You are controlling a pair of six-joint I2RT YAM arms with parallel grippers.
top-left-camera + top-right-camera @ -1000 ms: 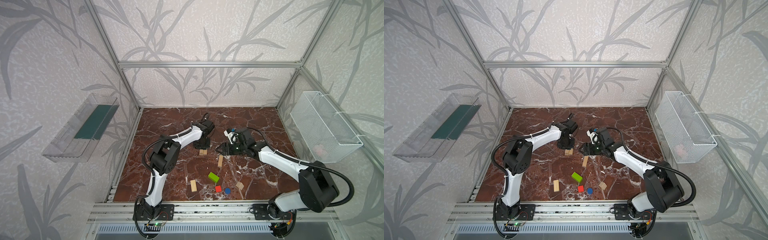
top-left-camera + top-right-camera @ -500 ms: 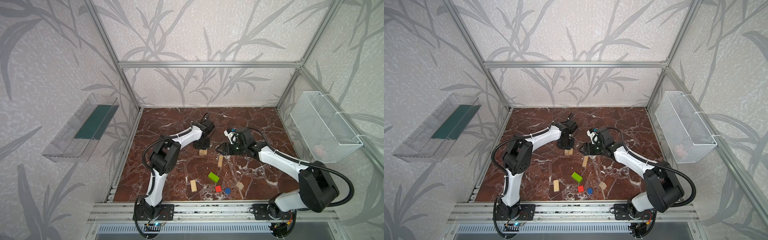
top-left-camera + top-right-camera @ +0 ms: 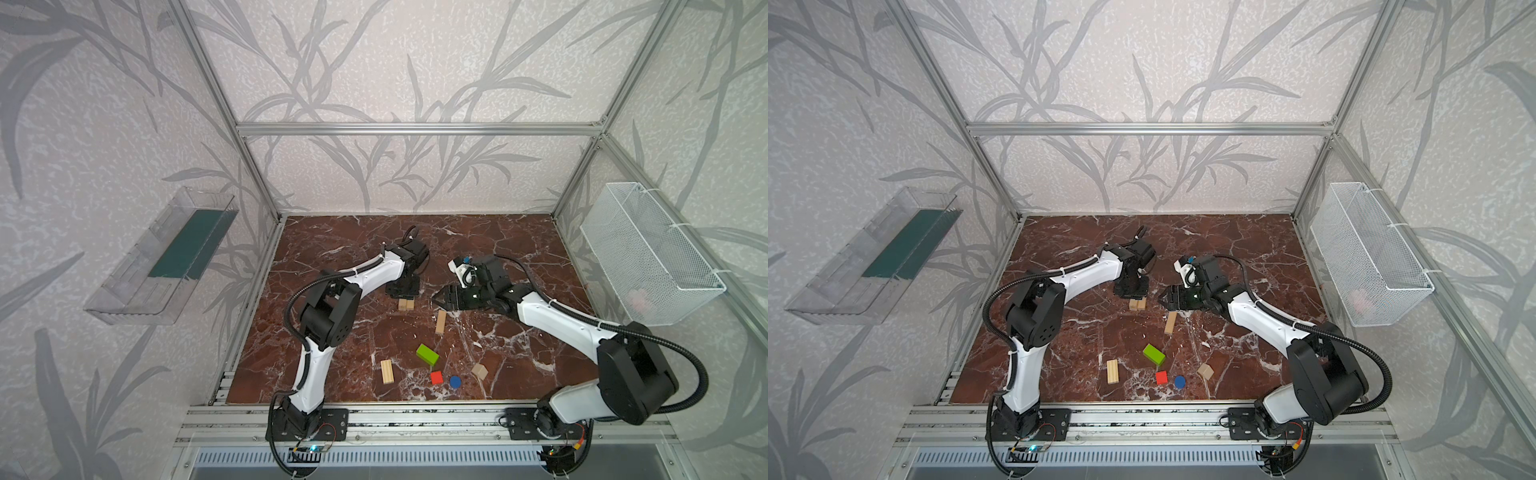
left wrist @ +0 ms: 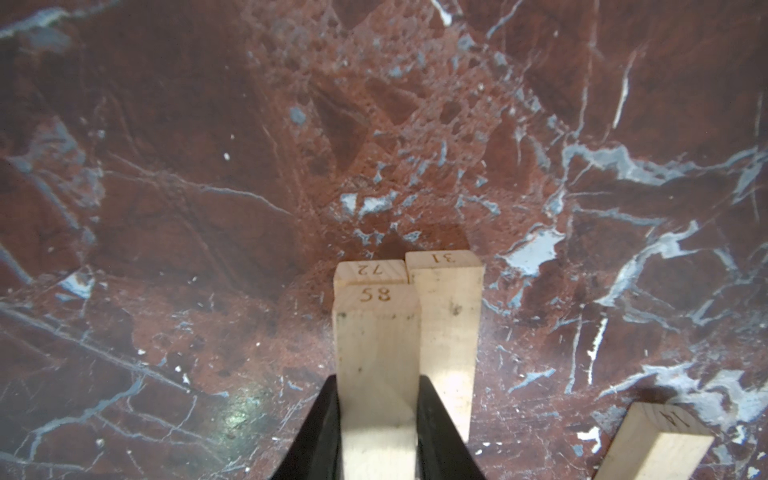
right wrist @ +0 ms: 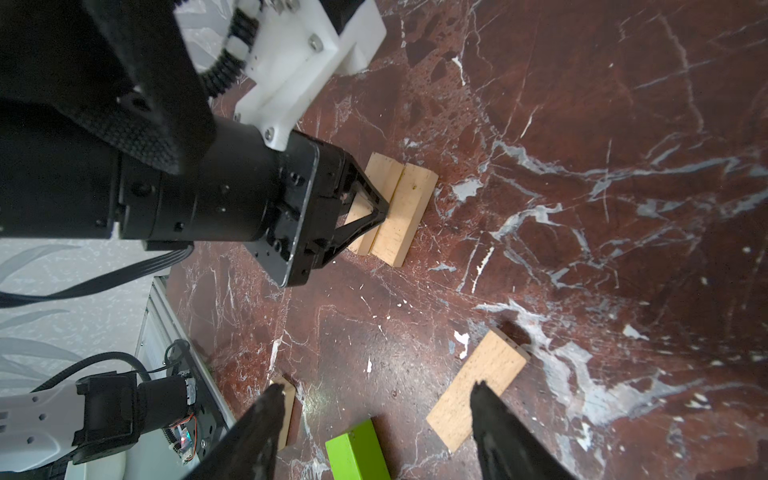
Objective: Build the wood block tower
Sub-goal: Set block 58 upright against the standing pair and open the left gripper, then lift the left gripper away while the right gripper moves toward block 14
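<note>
In the left wrist view, the plank marked 58 [image 4: 376, 332] is pinched by the left gripper [image 4: 377, 382]. It is laid on the plank marked 72 [image 4: 370, 270], edges nearly aligned, with the plank marked 31 [image 4: 451, 311] just beside. The right gripper [image 5: 376, 399] is held spread above a loose plank [image 5: 486, 357] and the lime-green brick [image 5: 357, 453]. In a top view, bare marble floor [image 3: 478, 232] is seen behind both arms.

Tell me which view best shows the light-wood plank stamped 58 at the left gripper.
The left wrist view: the light-wood plank stamped 58 fills the foreground between the fingers of the left gripper, number legible. In the right wrist view the gripper covers most of it; in both top views it is tiny and partly hidden.
</note>
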